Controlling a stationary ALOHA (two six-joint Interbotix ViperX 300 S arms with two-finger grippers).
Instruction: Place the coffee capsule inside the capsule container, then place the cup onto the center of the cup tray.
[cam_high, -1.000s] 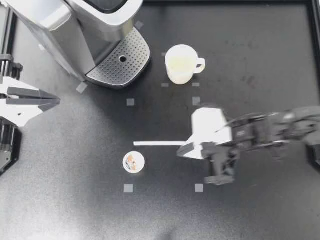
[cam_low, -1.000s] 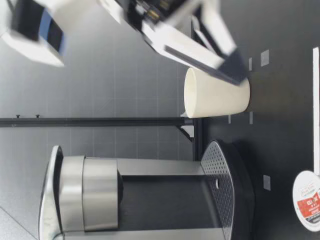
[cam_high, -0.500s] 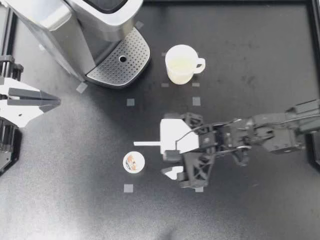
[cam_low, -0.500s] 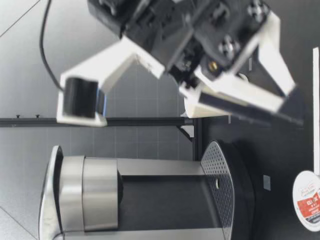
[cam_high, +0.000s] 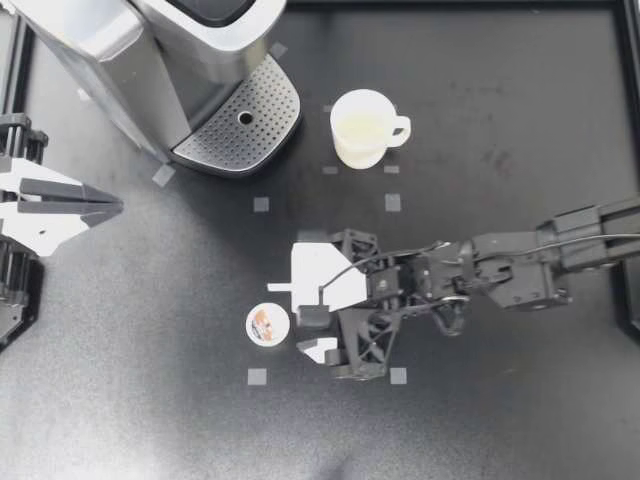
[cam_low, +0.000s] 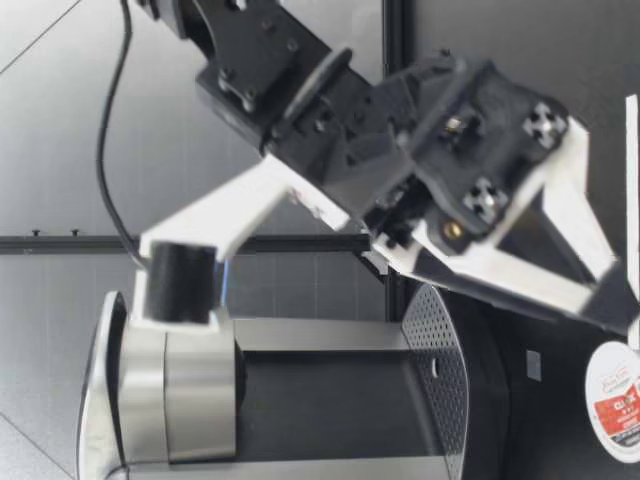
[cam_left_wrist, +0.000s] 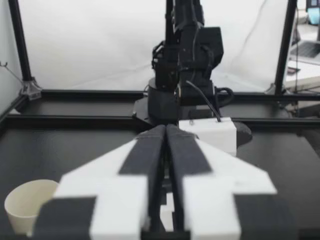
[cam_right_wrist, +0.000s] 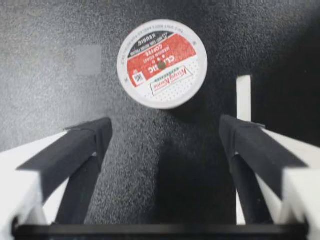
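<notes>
The coffee capsule (cam_high: 268, 324) stands on the table (cam_high: 500, 420) with its lid up, at the same place as one second ago, well apart from the coffee machine (cam_high: 150, 60) and its cup tray (cam_high: 240, 120). What has changed is my right gripper (cam_high: 306, 314): it has come from the right side of the table toward the capsule and is now just beside it, closer than half a second ago. Its fingers (cam_right_wrist: 75, 145) are spread wide and hold nothing. In the right wrist view the capsule is ahead of them, and no finger touches it. The lid carries a red band with white lettering, a dark band and a small code square. A white tape strip (cam_right_wrist: 243, 97) lies near the capsule. The cup (cam_high: 360, 128) has not moved; it stands on the table beside the cup tray. In the low view the right arm now hides it. My left gripper (cam_high: 95, 203) stays at the table's left edge, its fingers pressed together and empty
</notes>
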